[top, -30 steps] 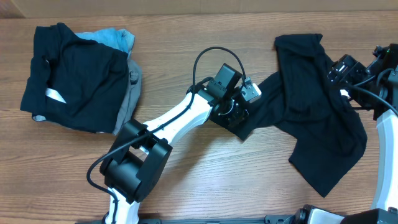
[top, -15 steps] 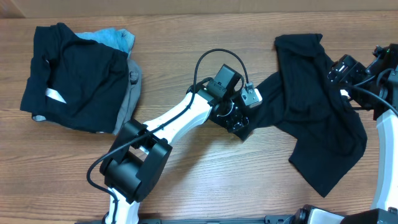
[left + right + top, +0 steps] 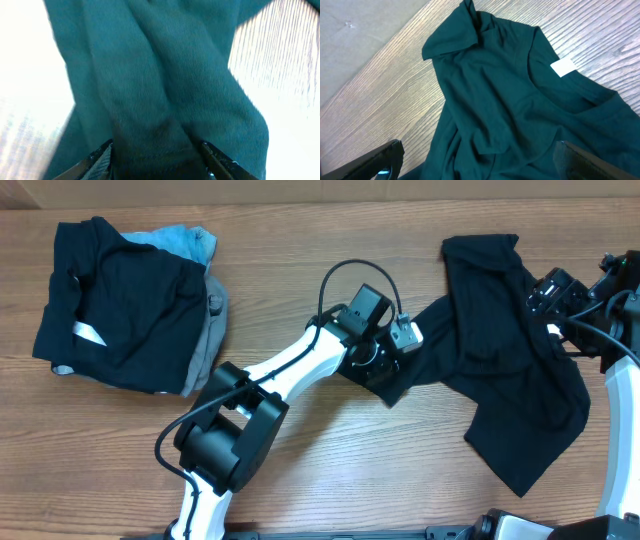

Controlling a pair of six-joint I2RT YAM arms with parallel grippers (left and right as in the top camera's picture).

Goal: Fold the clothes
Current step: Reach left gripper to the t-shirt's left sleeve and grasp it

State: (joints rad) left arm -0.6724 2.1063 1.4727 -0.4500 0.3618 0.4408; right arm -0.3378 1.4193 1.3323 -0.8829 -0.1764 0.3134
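The clothes, a black T-shirt, lie crumpled on the right half of the wooden table, with one end stretching left toward the centre. My left gripper sits at that left end. In the left wrist view a thick bunch of the shirt fills the gap of my left gripper and touches both fingers. My right gripper hovers over the shirt's upper right part. It stands wide open above the fabric in the right wrist view, near the white neck tag.
A pile of other garments lies at the far left: a black one with a white strip, a light-blue one and a grey one. Bare table spreads in front. The left arm's cable loops upward.
The left jaws closed slightly on the shirt's end. The left arm's elbow shifted slightly right. The right arm and shirt body stayed put.
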